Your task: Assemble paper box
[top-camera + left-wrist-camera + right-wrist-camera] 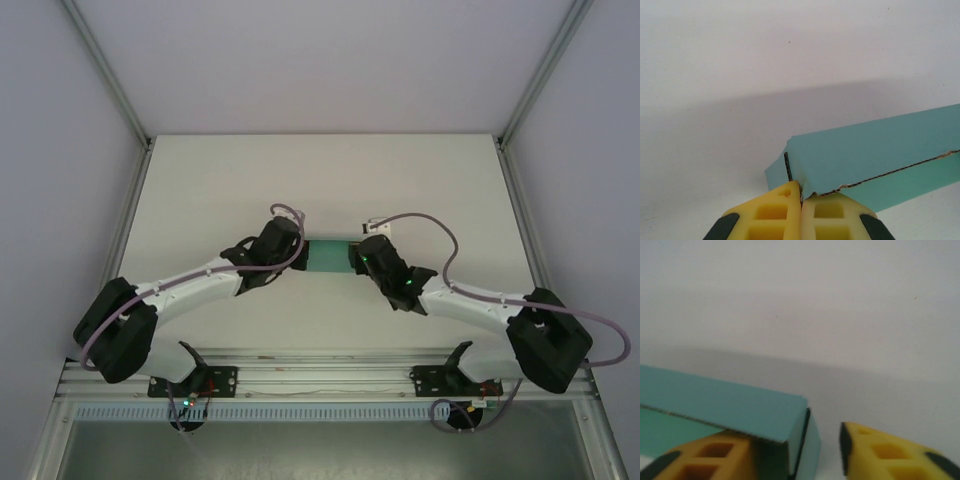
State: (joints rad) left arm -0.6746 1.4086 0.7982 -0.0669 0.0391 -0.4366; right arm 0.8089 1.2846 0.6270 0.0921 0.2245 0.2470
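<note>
The paper box (pixel 327 254) is a small folded teal-green box lying between my two grippers mid-table. My left gripper (pixel 297 250) holds its left end. In the left wrist view the yellow fingers (pixel 775 215) are pressed together on a torn-looking corner edge of the paper box (pixel 875 150), so the left gripper (pixel 801 199) is shut on it. My right gripper (pixel 360 258) is at the box's right end. In the right wrist view the right gripper (pixel 797 442) is open around the end of the box (pixel 725 400). One finger is inside the box and the other finger (pixel 890 452) stands apart.
The white table (pixel 200 200) spreads around the box, bounded by aluminium frame posts (pixel 110 85) and white side walls. A metal rail (pixel 320 375) with the arm bases runs along the near edge. Purple cables (pixel 440 235) loop over both wrists.
</note>
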